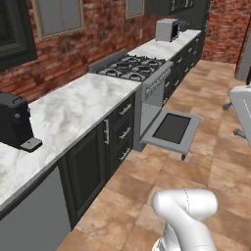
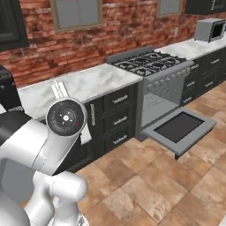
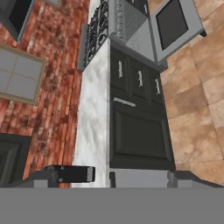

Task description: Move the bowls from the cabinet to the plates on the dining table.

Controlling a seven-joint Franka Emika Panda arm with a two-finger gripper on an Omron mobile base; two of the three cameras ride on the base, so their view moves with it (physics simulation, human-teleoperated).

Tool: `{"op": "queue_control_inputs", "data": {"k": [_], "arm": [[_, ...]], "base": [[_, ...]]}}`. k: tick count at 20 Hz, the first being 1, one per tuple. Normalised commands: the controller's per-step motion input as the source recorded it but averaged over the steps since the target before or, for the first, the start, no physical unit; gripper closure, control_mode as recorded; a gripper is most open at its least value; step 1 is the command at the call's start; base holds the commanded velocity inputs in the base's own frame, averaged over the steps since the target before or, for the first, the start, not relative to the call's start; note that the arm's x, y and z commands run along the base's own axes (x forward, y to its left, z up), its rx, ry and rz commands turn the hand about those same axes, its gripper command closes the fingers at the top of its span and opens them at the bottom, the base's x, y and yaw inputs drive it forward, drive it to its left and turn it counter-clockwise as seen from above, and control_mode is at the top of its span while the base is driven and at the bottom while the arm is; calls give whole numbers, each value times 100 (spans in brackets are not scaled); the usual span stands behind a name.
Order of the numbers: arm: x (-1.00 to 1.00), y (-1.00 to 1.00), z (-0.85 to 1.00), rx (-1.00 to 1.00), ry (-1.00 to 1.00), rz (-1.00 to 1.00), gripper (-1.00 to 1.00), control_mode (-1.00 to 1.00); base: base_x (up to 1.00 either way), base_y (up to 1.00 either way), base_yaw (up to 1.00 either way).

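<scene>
We faced the brick-wall counter with jaws apart
The black wall cabinet (image 1: 14,29) hung far left above the coffee machine (image 1: 14,122); rightward ran the marble counter (image 1: 73,108), stove (image 1: 130,67) and dropped-open oven door (image 1: 171,128); our gripper (image 3: 116,178) stood wide, holding nothing

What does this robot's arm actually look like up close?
The arm is glossy white, built of thick rounded tube-like segments with dark joints. One joint ends in a round grey cap with a white centre and tiny green and red dots. The hand's finger tips are small and dark.
</scene>
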Motion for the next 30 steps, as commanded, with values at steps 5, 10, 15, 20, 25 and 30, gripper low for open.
{"op": "queue_control_inputs", "data": {"k": [5,10,15,20,25,30], "arm": [[0,0,0,0,0,0,-100,100],[0,0,0,0,0,0,-100,100],[0,0,0,0,0,0,-100,100],[0,0,0,0,0,0,-100,100],[0,0,0,0,0,0,-100,100],[0,0,0,0,0,0,-100,100]], "base": [[0,-2,25],[0,-2,25],[0,-2,25],[-2,-4,25],[-28,-10,16],[-60,-9,2]]}}
